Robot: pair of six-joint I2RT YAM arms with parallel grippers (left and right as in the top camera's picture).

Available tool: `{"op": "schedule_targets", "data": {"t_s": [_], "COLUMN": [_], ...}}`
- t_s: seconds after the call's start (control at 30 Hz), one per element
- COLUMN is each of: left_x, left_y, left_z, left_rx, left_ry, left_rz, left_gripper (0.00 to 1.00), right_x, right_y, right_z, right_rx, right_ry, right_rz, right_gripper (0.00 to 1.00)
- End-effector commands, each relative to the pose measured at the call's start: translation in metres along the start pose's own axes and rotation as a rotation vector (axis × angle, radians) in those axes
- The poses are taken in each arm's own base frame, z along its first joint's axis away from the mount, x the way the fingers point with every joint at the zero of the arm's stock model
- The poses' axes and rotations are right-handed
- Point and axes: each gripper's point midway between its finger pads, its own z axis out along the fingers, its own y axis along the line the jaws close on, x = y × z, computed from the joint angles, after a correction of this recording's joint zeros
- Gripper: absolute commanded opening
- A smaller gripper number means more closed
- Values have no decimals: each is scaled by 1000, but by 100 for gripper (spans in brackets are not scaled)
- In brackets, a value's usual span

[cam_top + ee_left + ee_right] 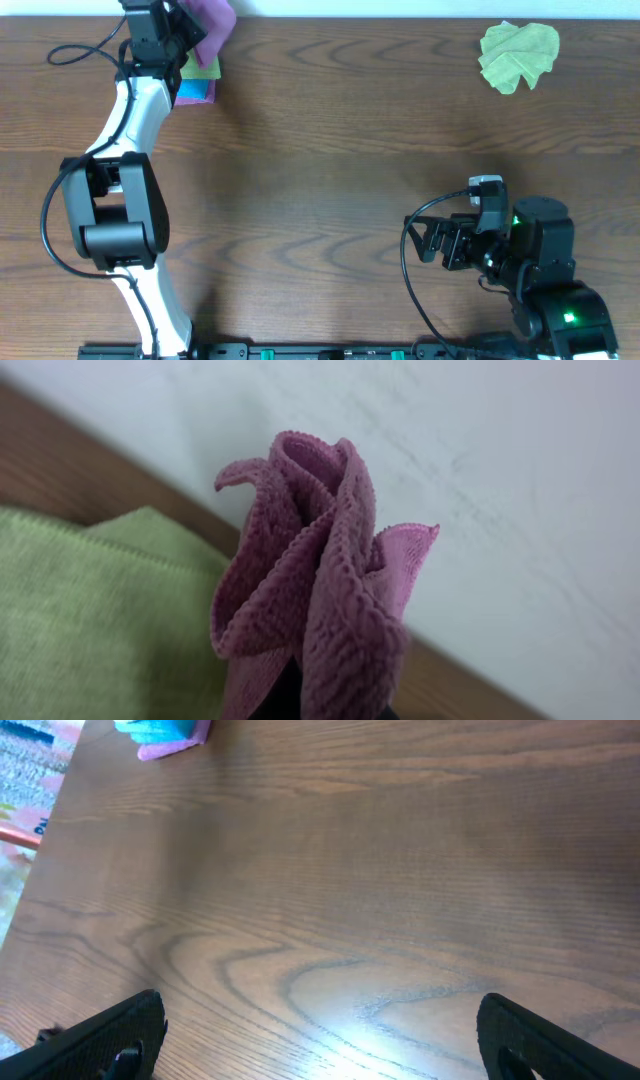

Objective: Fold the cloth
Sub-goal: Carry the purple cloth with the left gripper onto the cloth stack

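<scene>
My left gripper (185,30) is at the table's far left corner, shut on a purple cloth (214,22) that it holds bunched above a stack of folded cloths (197,82), green on top and blue below. In the left wrist view the purple cloth (320,590) stands up in folds from the jaws, over the green folded cloth (90,620). A crumpled light green cloth (517,55) lies at the far right. My right gripper (435,240) is open and empty near the front right, high over bare wood (320,1050).
The white wall (480,460) runs close behind the table's far edge by the left gripper. The stack's blue and pink edges show far off in the right wrist view (165,732). The table's left edge (40,870) shows there too.
</scene>
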Motion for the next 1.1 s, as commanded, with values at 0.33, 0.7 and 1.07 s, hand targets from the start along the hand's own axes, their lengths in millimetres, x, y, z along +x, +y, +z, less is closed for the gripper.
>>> {"op": "schedule_targets", "data": {"t_s": [0.33, 0.7, 1.07], "left_x": [-3, -6, -4], "left_y": [48, 95, 112], "left_z": [13, 9, 4], "left_rx": [-92, -210, -274], "left_ry": [17, 31, 45], "left_rz": [-14, -13, 2], "left_gripper": [6, 6, 13], "right_x": [0, 0, 0], "right_y": [-2, -2, -2], "right_z": [0, 0, 0], "right_rx": [7, 7, 7], "right_ry": [-4, -4, -4], "right_rz": [16, 16, 15], "right_gripper": [99, 99, 99]}}
